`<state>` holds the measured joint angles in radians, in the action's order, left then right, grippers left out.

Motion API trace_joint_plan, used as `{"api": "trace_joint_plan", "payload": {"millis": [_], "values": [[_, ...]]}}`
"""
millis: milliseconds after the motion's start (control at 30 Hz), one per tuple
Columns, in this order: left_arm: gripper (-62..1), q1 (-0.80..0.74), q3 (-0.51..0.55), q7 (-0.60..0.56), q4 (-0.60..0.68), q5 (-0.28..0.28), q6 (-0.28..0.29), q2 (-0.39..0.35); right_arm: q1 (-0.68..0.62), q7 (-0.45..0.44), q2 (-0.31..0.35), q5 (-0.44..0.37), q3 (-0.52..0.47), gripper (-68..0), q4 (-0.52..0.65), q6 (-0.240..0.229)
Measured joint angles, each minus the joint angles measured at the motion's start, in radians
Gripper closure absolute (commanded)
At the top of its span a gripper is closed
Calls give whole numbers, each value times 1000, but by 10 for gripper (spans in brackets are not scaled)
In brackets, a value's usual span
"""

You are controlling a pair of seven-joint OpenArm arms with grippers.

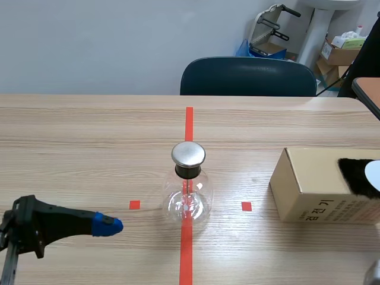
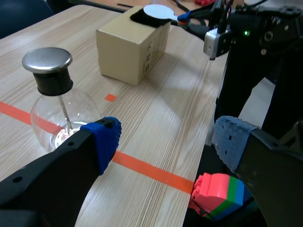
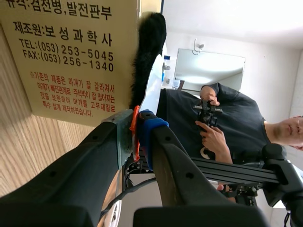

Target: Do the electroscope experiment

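The left gripper (image 2: pixel 165 137) is hanging low over the near left part of the table (image 1: pixel 89 136). Its two blue-padded fingers (image 2: pixel 105 141) are spread wide and gripping nothing. Just ahead of it, beside one finger and not touching it, the electroscope (image 2: pixel 61 113) is standing upright. It is a round clear glass flask with a black stopper, a flat metal cap (image 2: pixel 47 59) and a thin rod running down inside. From across the room I can see it sitting right on the long orange-red tape line at the middle of the table.

The right gripper (image 3: pixel 137 125) is working at the far right side. Its fingers are pressed together on the thin orange handle (image 3: pixel 135 124) of a white disc (image 3: pixel 152 90). That disc is lying on a patch of black fur (image 3: pixel 149 52) on top of a cardboard box (image 2: pixel 132 47). The box is resting on the table well to the right of the flask, with printed Korean text on its sides.

Past the table's edge, under the left gripper's other finger, a stack of pink, green and blue toy bricks (image 2: pixel 218 194) is showing. A dark chair (image 1: pixel 248 76) is pushed in at the far side. Off to the right a person (image 3: pixel 222 118) in a dark shirt is holding a small black device in both hands.
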<state>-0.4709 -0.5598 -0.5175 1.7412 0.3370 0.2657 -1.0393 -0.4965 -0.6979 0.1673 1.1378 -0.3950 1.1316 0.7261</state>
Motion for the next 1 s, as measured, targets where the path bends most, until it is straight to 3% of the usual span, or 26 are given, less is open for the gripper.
{"api": "trace_joint_plan", "payload": {"millis": [200, 400, 500, 667, 767, 867, 900, 967, 1000], "values": [[-448, 0, 2, 9, 26, 43, 0, -30, 6, -47, -13, 2, -3, -11, -19, 3], [-453, 0, 2, 11, 32, 42, 0, -30, 5, -247, -13, -101, -2, -11, -55, 3], [-452, 0, 2, 11, 32, 41, 0, -30, 5, -192, -15, -132, 6, -10, -55, 3], [-452, 0, 2, 12, 32, 42, 0, -30, 5, 26, -22, -114, 10, -10, -55, 3], [-452, 0, 2, 12, 32, 41, 0, -30, 5, 0, -22, -81, 10, -11, -55, 3], [-452, 0, 2, 12, 32, 41, 0, -30, 5, -196, -21, -61, 4, -10, -55, 11], [-452, 0, 2, 12, 32, 41, 0, -30, 5, -222, -22, -57, 5, -10, -55, 10], [-452, 0, 2, 12, 32, 42, 0, -30, 5, -185, -26, -53, 7, -10, -55, 11], [-452, 0, 2, 12, 32, 42, 0, -30, 5, -127, -26, -52, 9, -10, -55, 10]]}}
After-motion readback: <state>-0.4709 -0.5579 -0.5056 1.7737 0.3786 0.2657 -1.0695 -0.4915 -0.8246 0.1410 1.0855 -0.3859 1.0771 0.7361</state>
